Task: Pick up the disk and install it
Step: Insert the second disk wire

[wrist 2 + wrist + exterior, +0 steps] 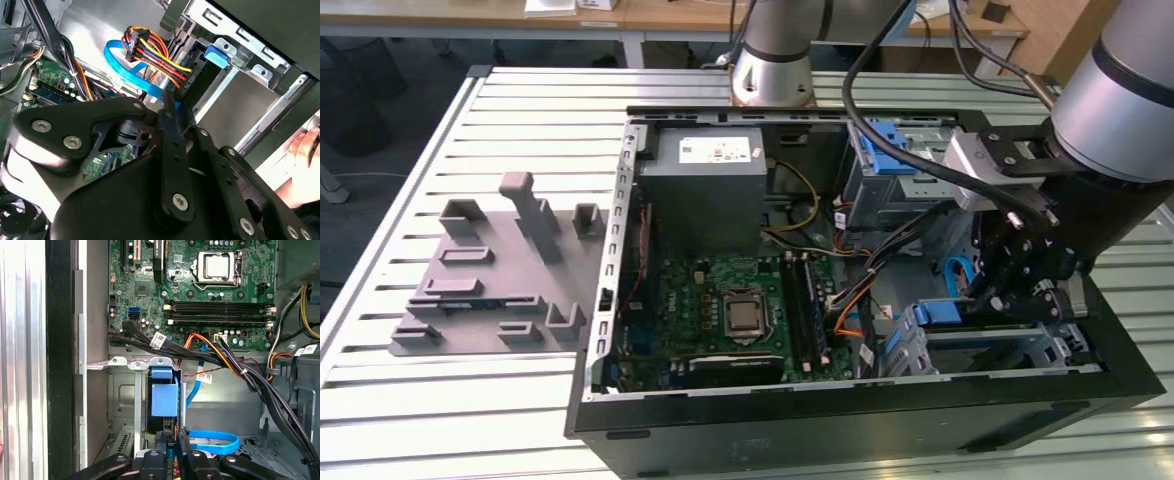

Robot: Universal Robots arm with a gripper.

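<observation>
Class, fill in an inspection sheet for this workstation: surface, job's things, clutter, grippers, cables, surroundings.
Surface: slatted metal table carrying an open computer case.
Job's things: the disk, blue-railed, sits in the drive cage by the case wall.
Clutter: grey moulded fixture on the table, at the exterior view's left of the case.
Grippers: gripper inside the case, right at the disk's end.
Cables: blue flat cable loops beside the gripper; coloured wire bundle crosses the motherboard edge.
Surroundings: desks behind; a person's hand beside the case.
</observation>
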